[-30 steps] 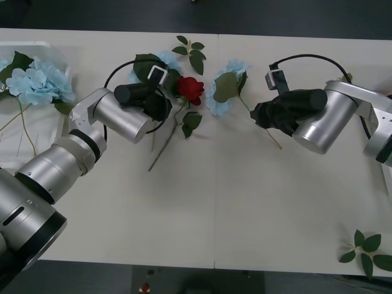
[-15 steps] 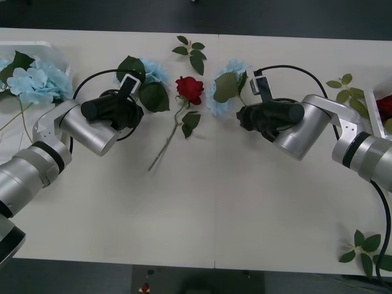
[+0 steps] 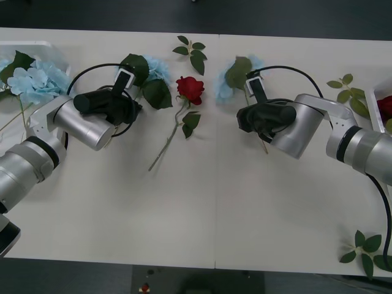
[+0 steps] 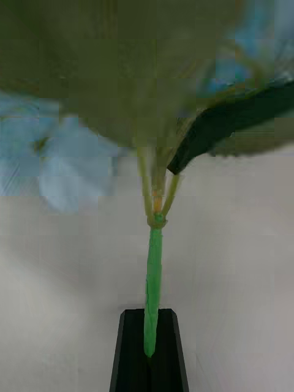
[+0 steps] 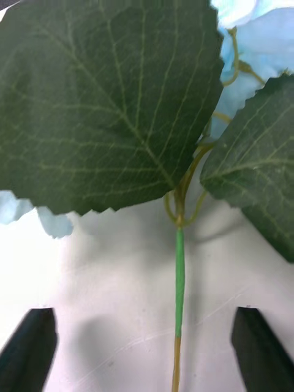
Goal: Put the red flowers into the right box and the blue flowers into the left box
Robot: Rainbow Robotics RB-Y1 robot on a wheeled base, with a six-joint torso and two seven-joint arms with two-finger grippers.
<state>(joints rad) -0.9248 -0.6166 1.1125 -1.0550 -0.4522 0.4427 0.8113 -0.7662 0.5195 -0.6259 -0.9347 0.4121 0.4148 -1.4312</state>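
One blue flower's thin stem is clamped by the right gripper; another lies between the spread left gripper. Light, floppy blooms are best held by the stem

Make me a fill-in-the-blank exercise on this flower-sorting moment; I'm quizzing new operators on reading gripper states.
1. The right gripper is shut on the stem of a ____ flower.
2. The left gripper stands ____ with a blue flower's stem between its fingers.
3. The red rose on the table lies ____ the two grippers.
4. The left box already holds flowers of the colour ____.

Missing words: blue; open; between; blue
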